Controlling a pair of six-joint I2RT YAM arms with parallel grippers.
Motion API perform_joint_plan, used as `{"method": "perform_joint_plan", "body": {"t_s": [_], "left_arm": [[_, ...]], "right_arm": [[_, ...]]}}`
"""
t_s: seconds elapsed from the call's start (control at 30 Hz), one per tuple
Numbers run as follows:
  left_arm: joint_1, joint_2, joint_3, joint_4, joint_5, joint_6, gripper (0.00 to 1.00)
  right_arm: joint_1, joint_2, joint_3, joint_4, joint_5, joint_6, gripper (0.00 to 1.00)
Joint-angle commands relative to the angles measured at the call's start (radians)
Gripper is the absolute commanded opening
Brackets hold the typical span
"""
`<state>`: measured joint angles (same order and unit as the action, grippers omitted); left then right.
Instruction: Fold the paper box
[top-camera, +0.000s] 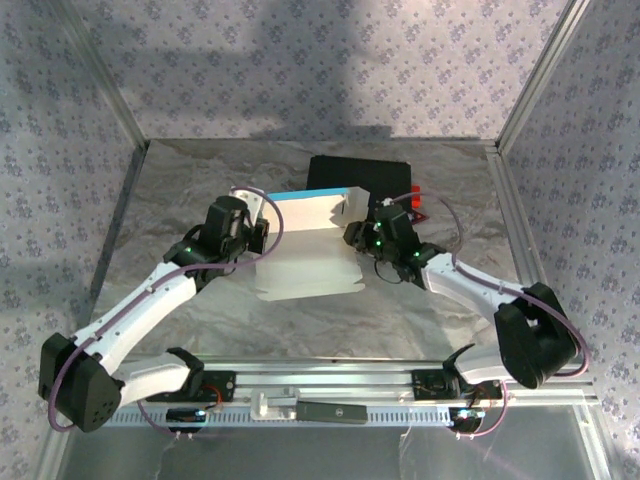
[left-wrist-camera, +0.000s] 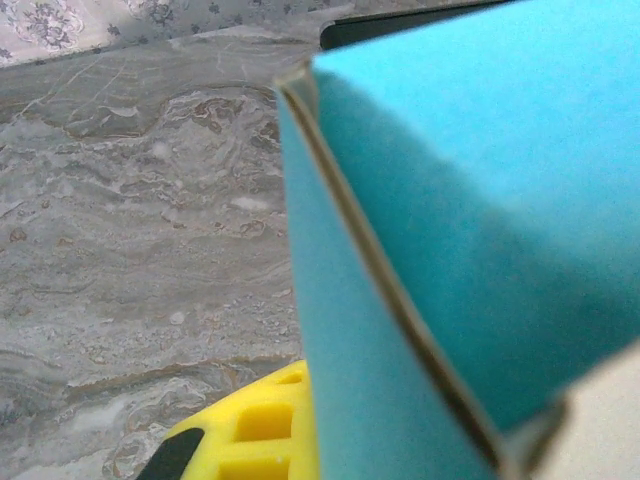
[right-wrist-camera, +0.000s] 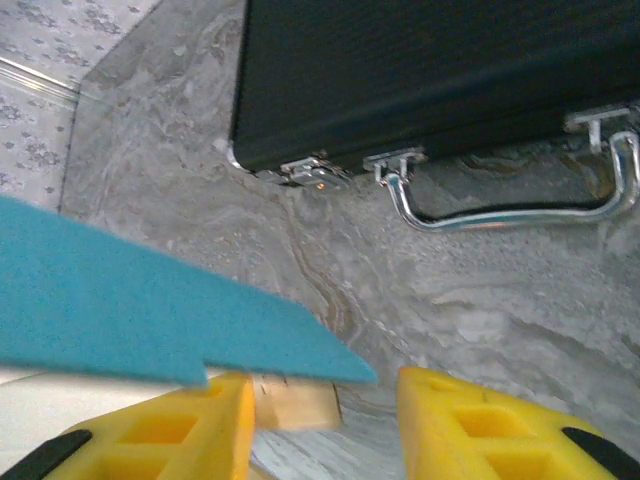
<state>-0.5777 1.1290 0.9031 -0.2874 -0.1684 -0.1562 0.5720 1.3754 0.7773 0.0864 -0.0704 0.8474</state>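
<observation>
The paper box (top-camera: 305, 262), thin cardboard that is white inside with a bright cyan far wall, sits mid-table in the top view. The left gripper (top-camera: 262, 237) and right gripper (top-camera: 358, 238) flank it. Behind it lies a black hard case (top-camera: 355, 172).

Left wrist: the cyan wall looms close beside a yellow finger (left-wrist-camera: 262, 432) (the claw is pinched shut on it).

Right wrist: the fingers stand apart and grip nothing, with a cyan flap (right-wrist-camera: 130, 310) over the left one.

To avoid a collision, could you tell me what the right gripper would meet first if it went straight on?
Likely the paper box, whose pale tab sits between the open fingers of the right gripper; beyond lies the handle of the black case, though depth is unclear.
</observation>
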Motion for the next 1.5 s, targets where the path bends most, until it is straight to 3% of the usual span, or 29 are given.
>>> {"method": "perform_joint_plan", "body": {"t_s": [0.0, 0.3, 0.5, 0.6, 0.9, 1.47], "left_arm": [[0.001, -0.027, -0.006, 0.023, 0.026, 0.010, 0.00], [-0.002, -0.018, -0.004, 0.019, 0.017, 0.010, 0.00], [-0.016, -0.002, 0.007, 0.018, -0.008, 0.014, 0.00], [-0.026, 0.005, 0.017, 0.016, -0.022, 0.013, 0.00], [-0.047, 0.012, 0.014, 0.011, -0.045, -0.005, 0.00], [-0.062, 0.017, 0.020, 0.003, -0.066, -0.007, 0.00]], "right_arm": [[0.002, 0.005, 0.037, 0.038, -0.012, -0.008, 0.39], [0.023, 0.004, 0.085, -0.033, 0.001, -0.035, 0.22], [0.073, 0.012, 0.173, -0.214, 0.110, -0.098, 0.12], [0.095, 0.006, 0.168, -0.217, 0.153, -0.099, 0.14], [0.135, -0.128, 0.017, -0.001, 0.242, -0.001, 0.31], [0.115, -0.225, -0.095, 0.110, 0.258, 0.332, 0.31]]}}
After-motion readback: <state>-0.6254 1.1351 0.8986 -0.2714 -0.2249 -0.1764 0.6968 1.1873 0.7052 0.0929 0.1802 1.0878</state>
